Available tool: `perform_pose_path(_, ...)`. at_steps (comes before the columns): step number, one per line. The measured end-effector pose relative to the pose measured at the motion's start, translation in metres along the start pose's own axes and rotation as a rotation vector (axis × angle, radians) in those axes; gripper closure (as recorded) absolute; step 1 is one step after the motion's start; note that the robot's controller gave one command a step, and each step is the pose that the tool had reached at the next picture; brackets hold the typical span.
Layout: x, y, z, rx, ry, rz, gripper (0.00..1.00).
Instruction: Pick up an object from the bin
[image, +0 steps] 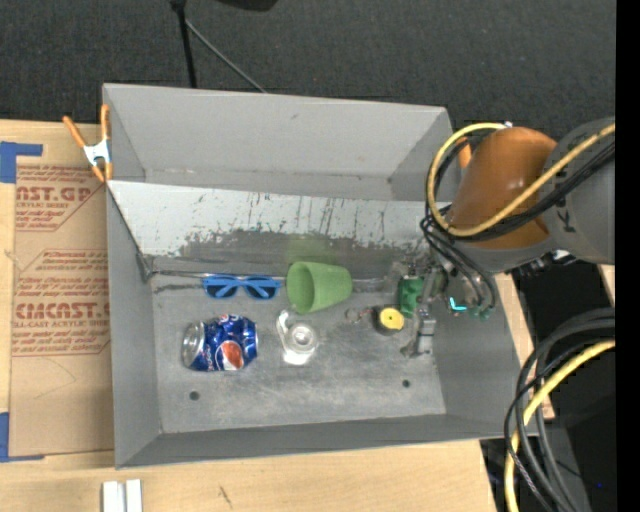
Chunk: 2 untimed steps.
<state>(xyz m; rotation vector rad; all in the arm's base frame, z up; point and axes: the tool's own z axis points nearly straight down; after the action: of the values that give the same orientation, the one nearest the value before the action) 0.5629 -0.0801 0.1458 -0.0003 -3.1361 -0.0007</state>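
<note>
My gripper (424, 338) is low at the right side of the bin floor, close to the right wall. Just left of it lies a small round yellow thing (390, 319). A small dark green thing (410, 294) sits right against the gripper's upper part; whether it is held I cannot tell. A light green plastic cup (318, 285) lies on its side further left, near the back wall.
A clear plastic piece (297, 338) and a crushed blue, red and white can (220, 344) lie at the left front. Blue sunglasses (241, 288) rest along the back wall. The arm with its orange cover and cables overhangs the right rim.
</note>
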Motion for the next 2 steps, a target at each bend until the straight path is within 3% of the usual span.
perform_pose_path(1,-0.0058,-0.0212,0.0719,-0.001,-0.002,0.310,0.00)
perform_pose_path(2,-0.0075,-0.0217,0.0682,0.001,-0.006,0.308,1.00)
